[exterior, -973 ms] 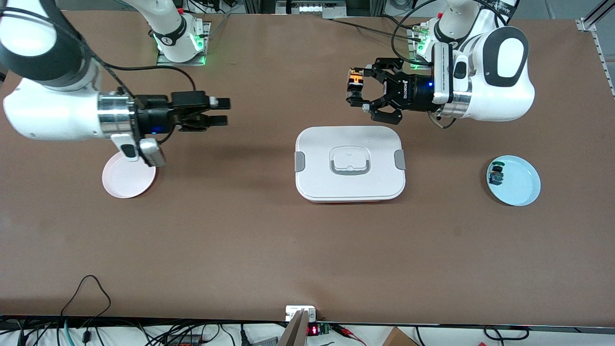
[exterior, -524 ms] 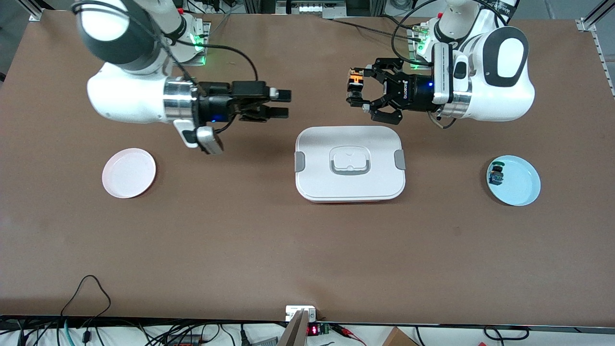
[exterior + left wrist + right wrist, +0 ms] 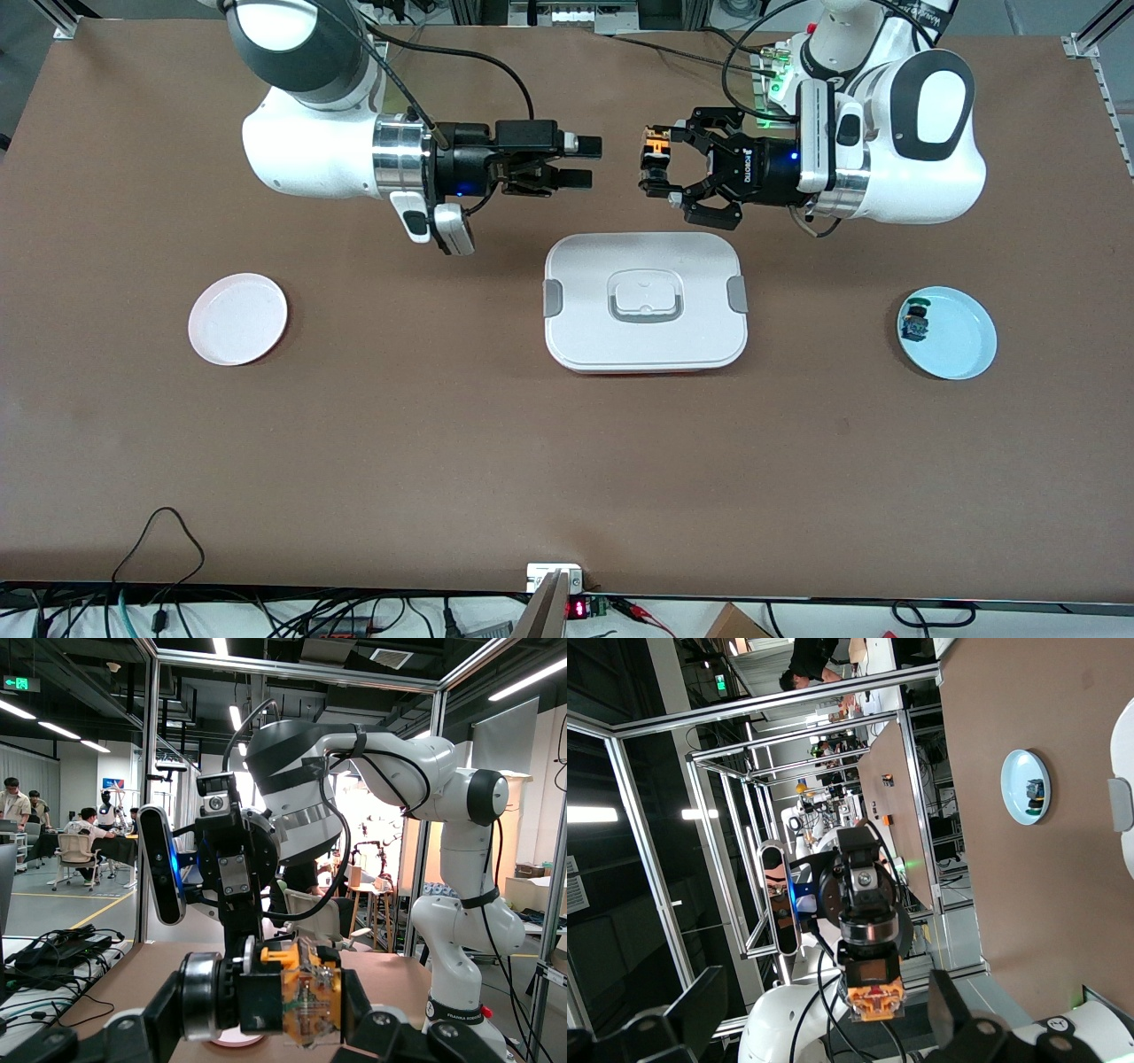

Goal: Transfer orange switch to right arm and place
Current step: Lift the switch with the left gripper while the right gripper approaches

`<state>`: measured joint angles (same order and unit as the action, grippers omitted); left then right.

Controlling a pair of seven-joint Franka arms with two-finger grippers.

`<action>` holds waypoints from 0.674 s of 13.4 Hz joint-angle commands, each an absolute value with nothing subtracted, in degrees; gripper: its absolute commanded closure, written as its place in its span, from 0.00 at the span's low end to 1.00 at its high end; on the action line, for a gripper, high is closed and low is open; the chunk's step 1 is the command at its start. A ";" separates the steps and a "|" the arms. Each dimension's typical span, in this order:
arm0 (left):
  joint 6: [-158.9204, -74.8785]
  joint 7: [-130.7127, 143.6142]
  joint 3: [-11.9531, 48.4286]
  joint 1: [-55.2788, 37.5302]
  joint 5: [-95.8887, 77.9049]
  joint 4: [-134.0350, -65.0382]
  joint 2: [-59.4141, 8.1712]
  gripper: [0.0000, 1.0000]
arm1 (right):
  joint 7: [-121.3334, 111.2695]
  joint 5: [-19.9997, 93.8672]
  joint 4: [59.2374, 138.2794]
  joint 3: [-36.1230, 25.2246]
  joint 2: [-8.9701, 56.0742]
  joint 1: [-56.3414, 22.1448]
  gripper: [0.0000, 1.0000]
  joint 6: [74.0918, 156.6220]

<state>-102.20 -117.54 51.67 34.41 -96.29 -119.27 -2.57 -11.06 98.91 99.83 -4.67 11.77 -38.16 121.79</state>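
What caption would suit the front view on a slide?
Left gripper holds the orange switch up for handover as the open right gripper faces it, above the table past the white lidded box.

White arms [image 3: 921,168], black joints, seemingly silver wrist rings.

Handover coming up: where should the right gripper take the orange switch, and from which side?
Probably the free end of the orange switch that sticks out past the left gripper, which is shut on it above the table. Come in level, head-on from the right arm's end: the right gripper is open and already faces it across a small gap. The left fingers cover the rest of the body.
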 commanded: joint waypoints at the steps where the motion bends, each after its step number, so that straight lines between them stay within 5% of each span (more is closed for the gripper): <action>1: -102.04 -119.00 52.29 35.16 -98.44 -120.23 -1.23 0.98 | -14.40 100.90 100.28 -5.19 11.95 -40.25 0.00 124.70; 9: -102.04 -119.00 52.29 35.24 -98.53 -120.23 -1.32 0.99 | -18.72 103.17 99.85 -5.10 12.57 -44.56 0.00 129.73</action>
<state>-102.20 -117.54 51.67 34.44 -96.30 -119.33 -2.57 -16.80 100.21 99.88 -4.65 12.69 -43.52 128.93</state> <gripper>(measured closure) 0.278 0.000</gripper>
